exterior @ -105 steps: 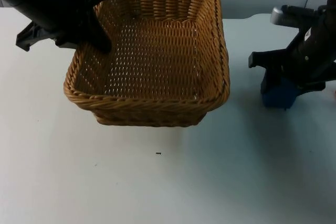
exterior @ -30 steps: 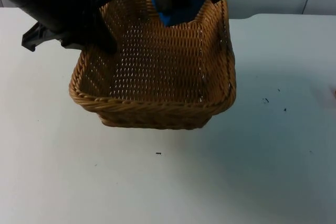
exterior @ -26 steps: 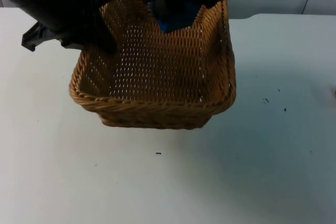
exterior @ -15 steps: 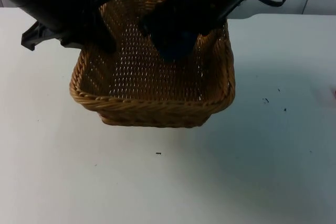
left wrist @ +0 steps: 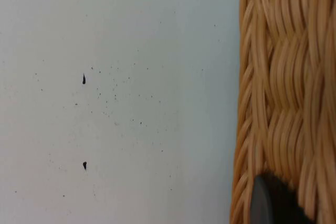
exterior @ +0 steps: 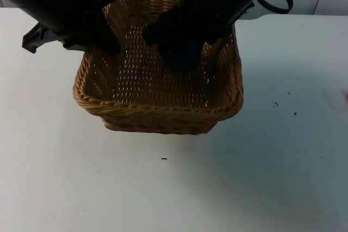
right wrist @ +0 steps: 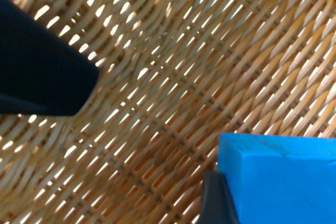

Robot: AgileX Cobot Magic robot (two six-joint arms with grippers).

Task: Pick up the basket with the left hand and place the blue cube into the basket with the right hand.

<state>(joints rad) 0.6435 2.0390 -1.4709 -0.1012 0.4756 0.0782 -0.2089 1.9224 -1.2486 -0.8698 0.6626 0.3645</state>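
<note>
Overhead, the left pincer [exterior: 103,39] was clamped on the left rim of the wicker basket [exterior: 163,113], which was held above the white table [exterior: 163,188]. The right pincer [exterior: 179,52] hung inside the basket, gripping the blue cube [right wrist: 278,177] over the woven floor.

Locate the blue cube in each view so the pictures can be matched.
Top view: blue cube sits dark between the right gripper fingers, low inside the basket.
Left wrist view: basket rim beside the white table.
Right wrist view: cube over the basket's woven floor.
Shared landmark: the wicker weave.
</note>
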